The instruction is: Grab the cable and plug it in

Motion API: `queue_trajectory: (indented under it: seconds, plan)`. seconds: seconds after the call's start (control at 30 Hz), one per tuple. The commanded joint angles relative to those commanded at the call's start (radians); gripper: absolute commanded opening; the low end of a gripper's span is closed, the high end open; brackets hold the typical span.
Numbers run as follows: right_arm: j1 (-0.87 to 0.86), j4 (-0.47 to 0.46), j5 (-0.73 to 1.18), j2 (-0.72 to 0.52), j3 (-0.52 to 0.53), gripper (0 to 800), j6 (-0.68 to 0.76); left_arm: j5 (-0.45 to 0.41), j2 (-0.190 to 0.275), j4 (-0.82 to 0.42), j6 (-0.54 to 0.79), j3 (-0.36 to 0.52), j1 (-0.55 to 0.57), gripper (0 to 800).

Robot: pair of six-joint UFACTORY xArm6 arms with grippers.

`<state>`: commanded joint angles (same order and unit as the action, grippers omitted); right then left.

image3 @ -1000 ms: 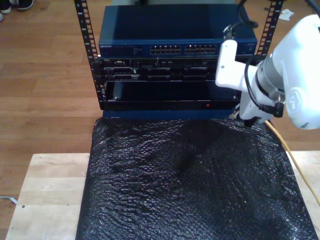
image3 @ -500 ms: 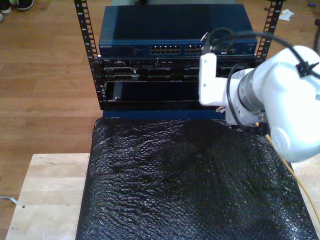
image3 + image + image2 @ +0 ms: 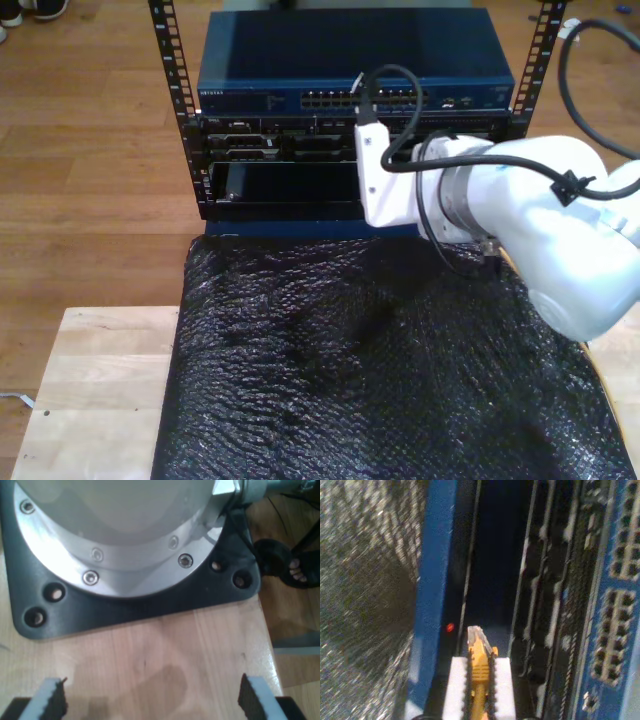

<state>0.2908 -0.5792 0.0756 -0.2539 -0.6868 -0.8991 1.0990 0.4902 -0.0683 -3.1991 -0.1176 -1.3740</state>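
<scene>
The cable (image 3: 479, 667) is yellow-orange, and its clear plug (image 3: 476, 636) sticks out past the white pads (image 3: 454, 685) of my second gripper (image 3: 479, 680), which is shut on it. The plug points at the dark lower bay of the rack (image 3: 492, 565), near a small red light (image 3: 450, 627). The blue switch's ports (image 3: 615, 605) lie off to one side of the plug. In the exterior view my second arm (image 3: 520, 215) reaches in from the exterior view's right to the rack's middle, and its white wrist mount (image 3: 385, 185) hides the fingers. My first gripper (image 3: 152, 700) is open over bare wood with nothing between its fingers.
A blue network switch (image 3: 350, 60) tops the black rack (image 3: 175, 110). A black textured mat (image 3: 380, 370) covers the wooden table (image 3: 90, 390) in front of it. An arm's round base on a black plate (image 3: 135, 600) is bolted to the wood. A person's sandalled foot (image 3: 295, 570) stands beside the table.
My second arm has swung toward the exterior view's left, from the rack's right post to its middle, carrying the cable along the rack front.
</scene>
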Motion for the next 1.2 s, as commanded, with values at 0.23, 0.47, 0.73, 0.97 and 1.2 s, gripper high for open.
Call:
queue_trajectory:
  seconds: [0.23,0.47,0.73,0.97,1.2]
  plan:
    - [-0.006,0.005,-0.118,0.058,-0.043,1,0.002,0.000,0.000,0.000,0.000,-0.002,0.000,800]
    - [-0.026,0.005,-0.259,0.147,-0.038,1,0.000,0.000,0.000,0.000,0.000,-0.002,0.000,800]
    - [-0.051,0.005,-0.422,0.210,-0.048,1,-0.008,0.000,0.000,0.000,0.000,-0.002,0.000,800]
    - [-0.072,0.006,-0.479,0.203,-0.020,1,-0.009,0.000,0.000,0.000,0.000,0.000,0.000,800]
    - [-0.149,0.008,-0.595,0.175,-0.003,1,-0.127,0.000,0.000,0.000,0.000,-0.002,0.000,800]
